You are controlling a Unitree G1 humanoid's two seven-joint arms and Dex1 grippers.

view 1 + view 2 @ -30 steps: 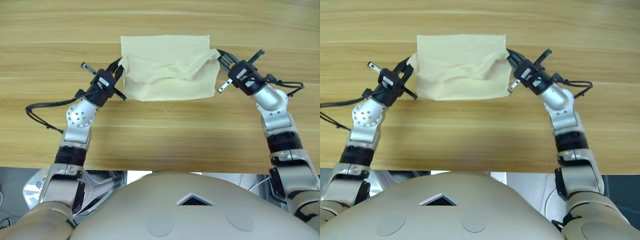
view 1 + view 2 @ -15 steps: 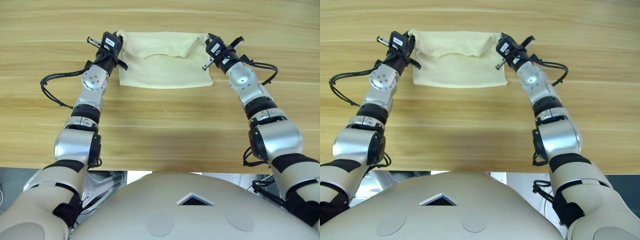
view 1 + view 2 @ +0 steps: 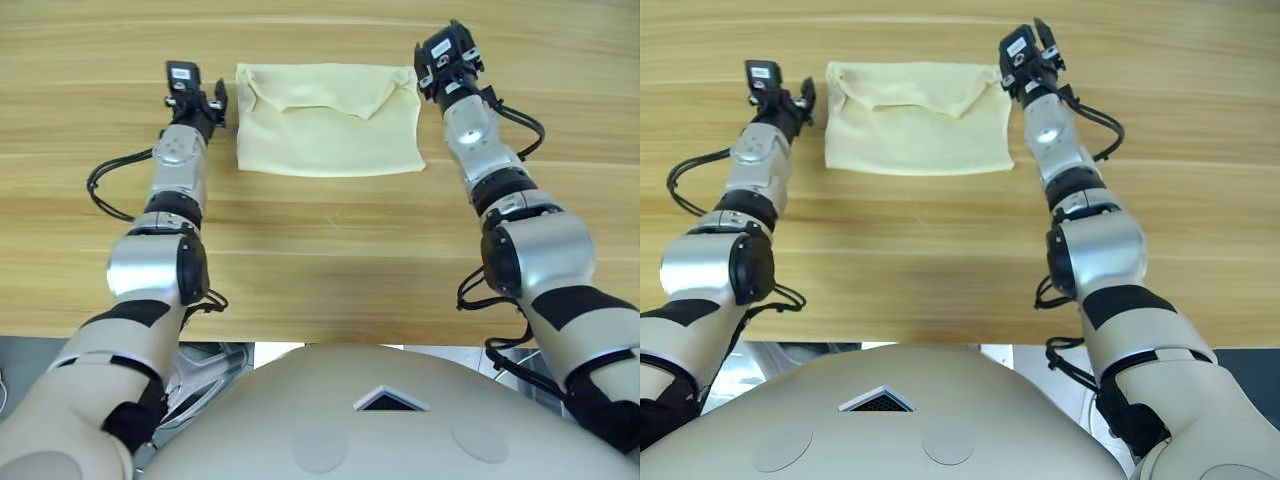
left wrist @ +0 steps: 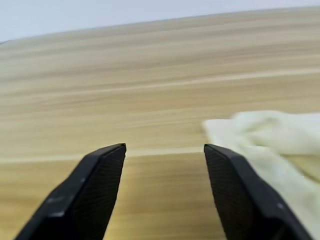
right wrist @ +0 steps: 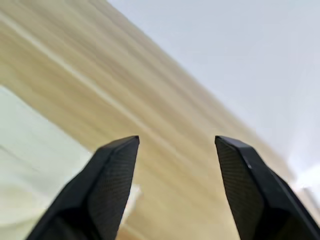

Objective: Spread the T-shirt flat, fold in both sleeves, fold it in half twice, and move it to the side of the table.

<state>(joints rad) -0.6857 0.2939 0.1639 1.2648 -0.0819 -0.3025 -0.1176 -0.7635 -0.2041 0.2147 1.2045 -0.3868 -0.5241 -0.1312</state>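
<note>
The pale yellow T-shirt (image 3: pixel 328 120) lies folded into a rectangle on the wooden table (image 3: pixel 320 250), its upper layer rumpled along the far edge. My left gripper (image 3: pixel 205 92) sits just off the shirt's far left corner, open with nothing between its fingers (image 4: pixel 95 192); that corner of the T-shirt (image 4: pixel 265 140) lies beside one finger. Off the far right corner, my right gripper (image 3: pixel 447 48) is open too, its fingers (image 5: pixel 107 185) spread over bare table with the T-shirt's (image 5: pixel 30 165) edge beside them.
Bare wooden table (image 3: pixel 940 260) stretches on every side of the shirt, with wide room to the left, right and front. The table's front edge (image 3: pixel 330 342) runs close to my body.
Both grippers let go of the shirt's far corners and opened. They moved away from the cloth, the right one farther back, and the folded layer dropped onto the shirt.
</note>
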